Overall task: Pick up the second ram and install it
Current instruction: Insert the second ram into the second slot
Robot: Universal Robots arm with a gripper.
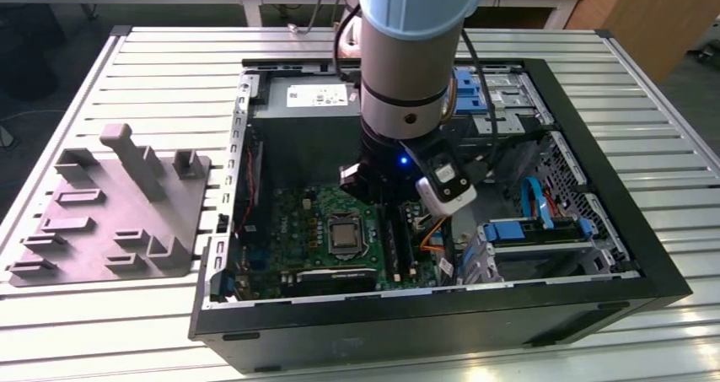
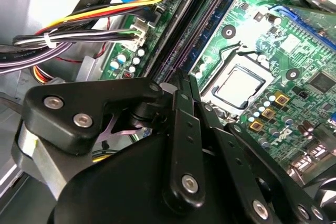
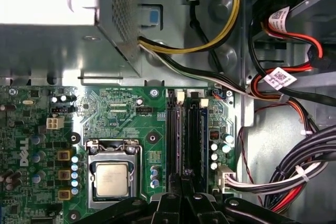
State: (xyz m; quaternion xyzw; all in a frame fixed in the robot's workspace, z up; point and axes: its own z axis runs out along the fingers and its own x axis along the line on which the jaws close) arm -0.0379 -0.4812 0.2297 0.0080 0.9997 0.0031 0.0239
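My gripper [image 1: 389, 201] hangs low inside the open computer case, over the green motherboard [image 3: 121, 108]. In both wrist views the fingers [image 2: 181, 129] are pressed together, tips [image 3: 184, 179] just above the two long black memory slots [image 3: 174, 129] beside the processor socket [image 3: 111, 177]. A dark stick with small chips, the second ram [image 2: 214, 22], stands in the slot nearer the socket and runs out from under my fingertips. Whether the tips touch it is hidden by the gripper body.
Bundled cables [image 3: 283, 177] and a metal power supply box [image 3: 79, 35] crowd the slots' far side. A drive cage with blue parts [image 1: 534, 230] fills the case at the exterior view's right. A grey plastic fixture [image 1: 113, 205] with upright posts lies outside the case, at the exterior view's left.
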